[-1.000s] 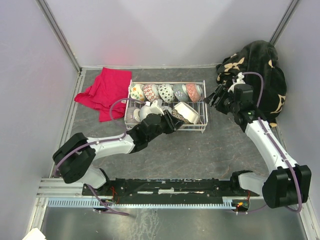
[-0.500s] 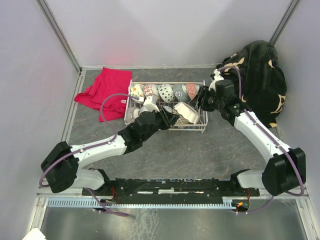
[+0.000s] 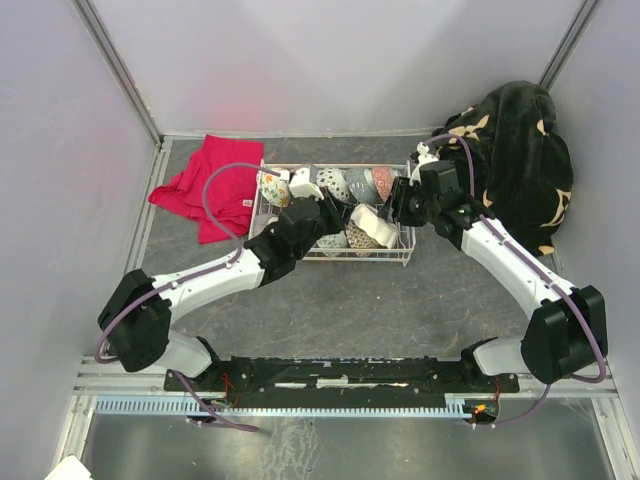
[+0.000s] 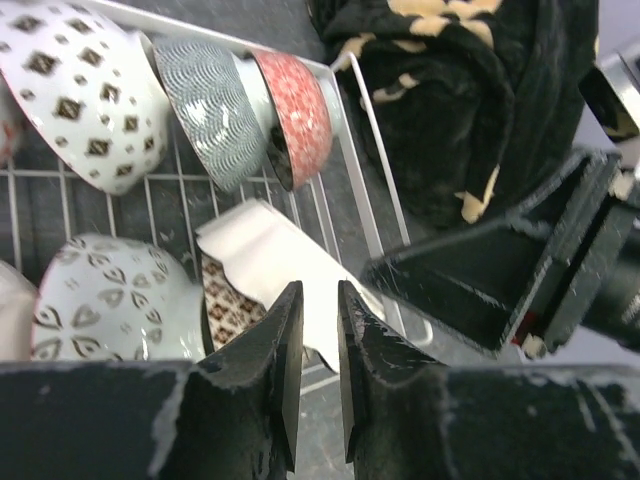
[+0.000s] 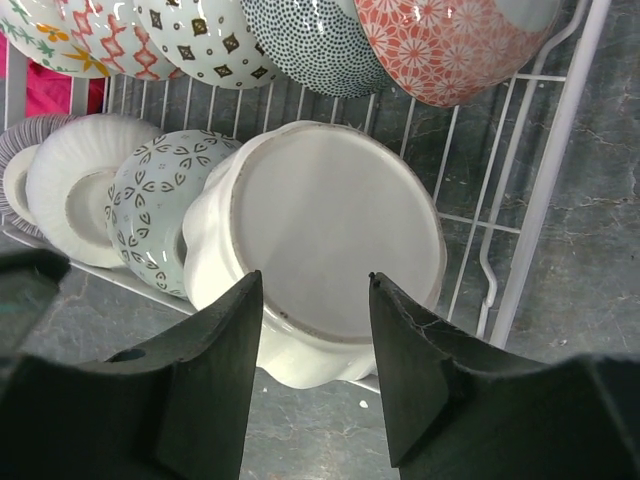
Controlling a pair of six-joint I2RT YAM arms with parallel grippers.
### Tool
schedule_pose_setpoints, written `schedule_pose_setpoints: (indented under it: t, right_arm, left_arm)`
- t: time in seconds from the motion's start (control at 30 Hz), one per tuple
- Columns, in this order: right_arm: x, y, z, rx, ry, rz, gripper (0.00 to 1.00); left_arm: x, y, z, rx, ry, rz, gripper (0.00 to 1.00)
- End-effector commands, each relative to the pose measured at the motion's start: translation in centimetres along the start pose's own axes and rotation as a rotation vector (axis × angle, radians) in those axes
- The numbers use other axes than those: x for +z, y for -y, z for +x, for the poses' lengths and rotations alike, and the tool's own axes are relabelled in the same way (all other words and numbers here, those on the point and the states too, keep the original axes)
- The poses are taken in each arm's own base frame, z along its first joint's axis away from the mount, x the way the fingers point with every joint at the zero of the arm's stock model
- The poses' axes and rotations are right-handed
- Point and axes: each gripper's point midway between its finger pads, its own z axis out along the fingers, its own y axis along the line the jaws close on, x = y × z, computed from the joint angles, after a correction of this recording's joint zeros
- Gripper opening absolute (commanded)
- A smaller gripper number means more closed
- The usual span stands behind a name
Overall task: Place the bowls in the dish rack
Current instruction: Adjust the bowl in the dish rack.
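Right wrist: nine bowls (image 5: 330, 240), one rack (image 5: 537, 200)

The left arm (image 3: 205, 285) and right arm (image 3: 520, 268): white link shells between bulky black joints, a purple cable (image 3: 240, 165) looping along each, mounted on a black rail (image 3: 340, 378). Left gripper (image 4: 318, 290) and right gripper (image 5: 314, 280) carry black wedge-shaped fingers, edges scuffed white.

Stretches the left arm (image 3: 215, 280) forward and rightward, holding the left gripper (image 4: 318, 292) with only a narrow slit between its fingers. Angles the right arm (image 3: 515, 265) forward and leftward, with the right gripper (image 5: 313, 282) slanting leftward and down, jaws partly apart.
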Motion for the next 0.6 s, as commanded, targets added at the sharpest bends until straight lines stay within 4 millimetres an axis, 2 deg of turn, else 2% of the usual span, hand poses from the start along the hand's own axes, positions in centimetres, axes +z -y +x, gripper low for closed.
schedule_pose_setpoints:
  t: [0.0,0.23,0.4,0.57]
  right_arm:
    - [-1.2,-0.7,-2.4,-0.029,0.076,0.010,0.54]
    - [-1.3,0.8,-2.2,-0.017,0.086,0.088,0.49]
    - [-1.9,1.5,-2.5,-0.014,0.112,0.128,0.47]
    - [-1.4,2.1,-2.0,-0.012,0.087,0.156,0.43]
  left_arm:
    - [1.6,-0.6,-2.9,0.062,0.066,-0.044,0.26]
    - [4.8,-1.5,-2.4,0.081,0.021,-0.068,0.24]
    - [6.2,-1.5,-1.5,0.094,-0.011,-0.062,0.23]
    - [7.2,-1.4,-0.5,0.108,-0.046,-0.055,0.21]
